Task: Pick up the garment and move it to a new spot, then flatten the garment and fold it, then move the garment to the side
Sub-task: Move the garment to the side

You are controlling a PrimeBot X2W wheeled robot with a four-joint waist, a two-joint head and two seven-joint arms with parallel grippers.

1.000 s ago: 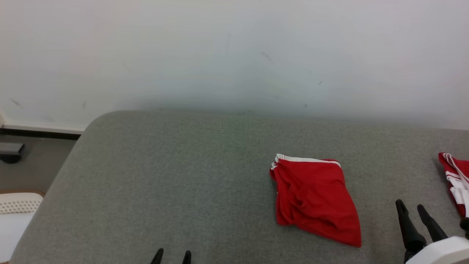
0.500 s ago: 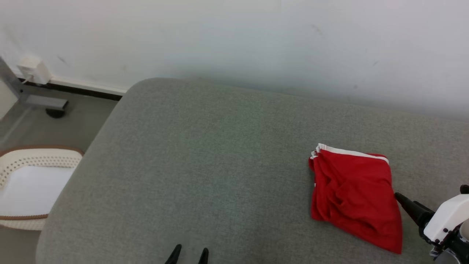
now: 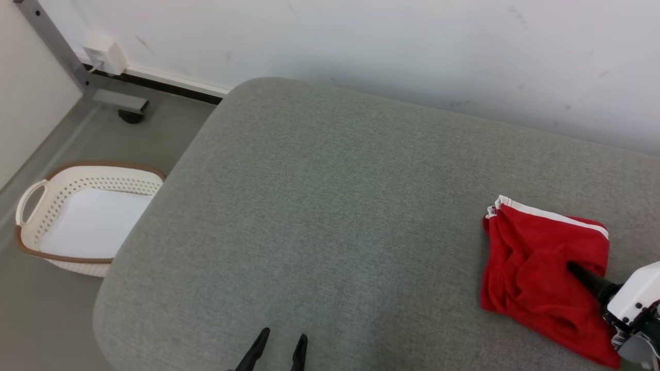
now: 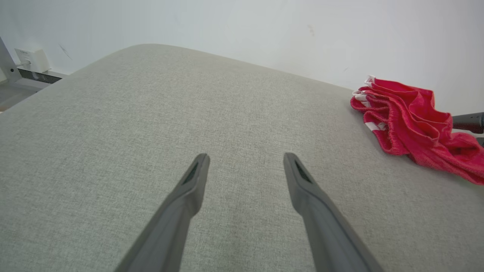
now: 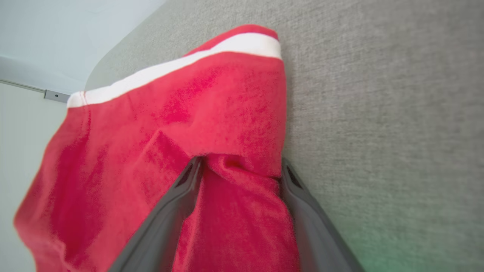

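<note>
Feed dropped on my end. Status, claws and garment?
Left claw open, over grey cushion. Right claw open, astride a fold of the red garment, not clamped. Basket on floor, well off the work.

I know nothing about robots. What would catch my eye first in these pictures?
A bright red garment with a white stripe lies rumpled at the right of a broad grey padded surface, with the right tool open around a fold of it. A white basket stands on the floor at the left.
</note>
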